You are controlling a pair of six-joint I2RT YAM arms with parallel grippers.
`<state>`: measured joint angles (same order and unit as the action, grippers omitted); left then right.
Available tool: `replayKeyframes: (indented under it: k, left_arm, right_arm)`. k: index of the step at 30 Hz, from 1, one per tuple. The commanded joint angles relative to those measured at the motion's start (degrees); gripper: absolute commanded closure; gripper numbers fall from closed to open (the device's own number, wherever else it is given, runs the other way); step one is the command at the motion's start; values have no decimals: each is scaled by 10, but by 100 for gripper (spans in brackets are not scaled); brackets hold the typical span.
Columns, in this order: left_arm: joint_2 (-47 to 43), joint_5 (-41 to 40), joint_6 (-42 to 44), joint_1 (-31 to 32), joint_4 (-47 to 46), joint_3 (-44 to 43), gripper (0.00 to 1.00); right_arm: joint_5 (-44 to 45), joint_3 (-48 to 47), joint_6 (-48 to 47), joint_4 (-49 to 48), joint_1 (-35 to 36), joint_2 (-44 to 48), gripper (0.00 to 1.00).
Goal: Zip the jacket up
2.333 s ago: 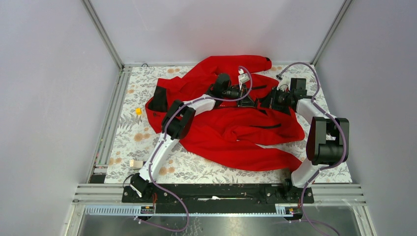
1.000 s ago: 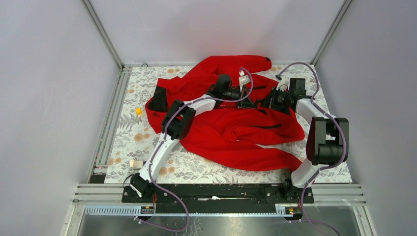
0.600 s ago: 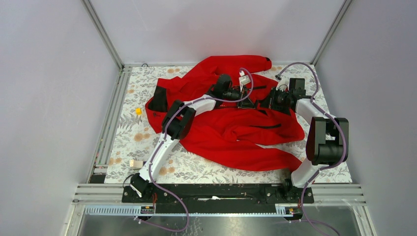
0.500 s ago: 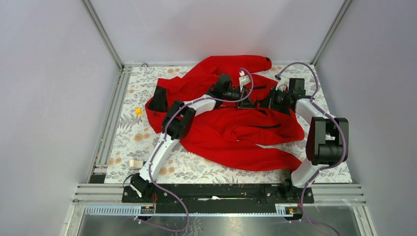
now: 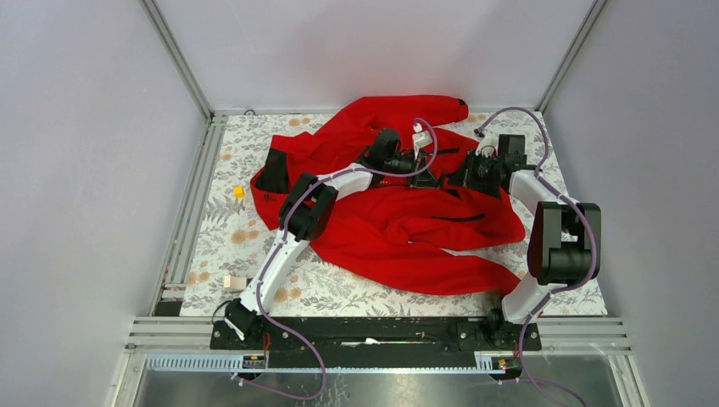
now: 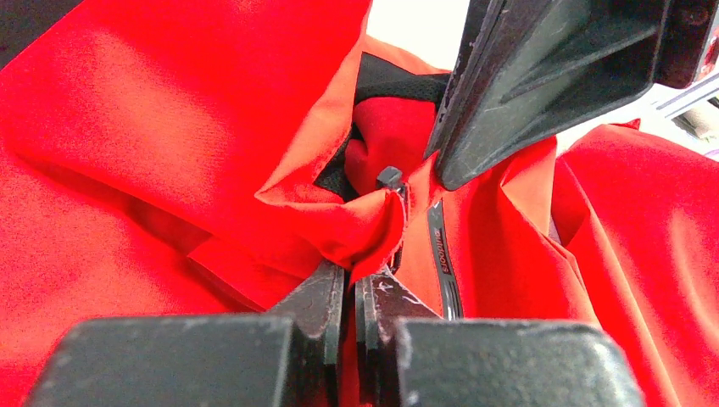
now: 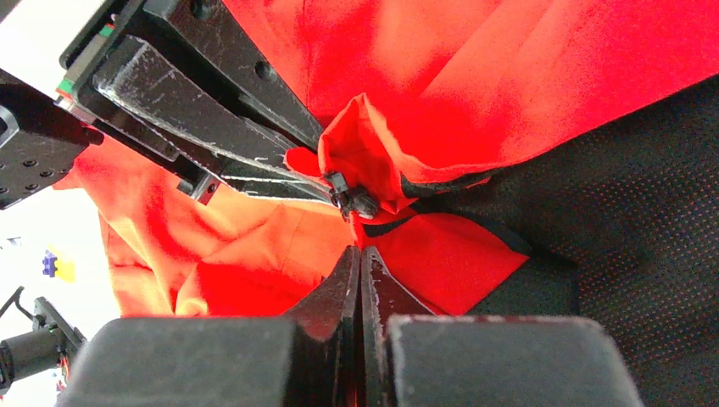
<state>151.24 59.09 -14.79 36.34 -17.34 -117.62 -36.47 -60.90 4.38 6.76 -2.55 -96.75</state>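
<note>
The jacket (image 5: pixel 398 225) is lying crumpled across the middle and far half of the table (image 5: pixel 222 242). One red sleeve is stretching along the far edge and another is trailing toward the near right corner. Its black-lined collar is sitting toward the left edge.

Both arms are reaching in over the jacket and meeting above its far middle part. The left gripper (image 5: pixel 426 175) and the right gripper (image 5: pixel 458 179) are nearly nose to nose there.

Seen from the left wrist, the left gripper (image 6: pixel 350 284) is squeezing its jaws down to a thin slit on a bunched fold of red cloth. That fold is just below the dark zipper slider (image 6: pixel 389 178). From the right wrist, the right gripper (image 7: pixel 359 264) is also pressing its jaws almost together. Their tips are nipping the jacket's edge right under the same slider (image 7: pixel 351 202), with the black mesh lining (image 7: pixel 636 212) spreading off to one side.

A small yellow block (image 5: pixel 239 192) is resting on the flowered cloth near the left edge. A pale block (image 5: pixel 235 282) is lying toward the near left corner, and both are apart from the jacket.
</note>
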Motion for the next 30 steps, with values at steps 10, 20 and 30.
replayKeyframes:
  k: [10, 20, 30]
  left_arm:
    - [-42, 1, 44, 11, 41, -28, 100]
    - [-46, -1, 47, 11, 39, -23, 100]
    - [-43, 4, 41, 3, 41, -26, 100]
  right_arm:
    - [0, -1, 14, -82, 7, 12, 100]
    - [-45, 24, 58, -157, 6, 8, 100]
    - [-100, 76, 114, -254, -19, 41, 100]
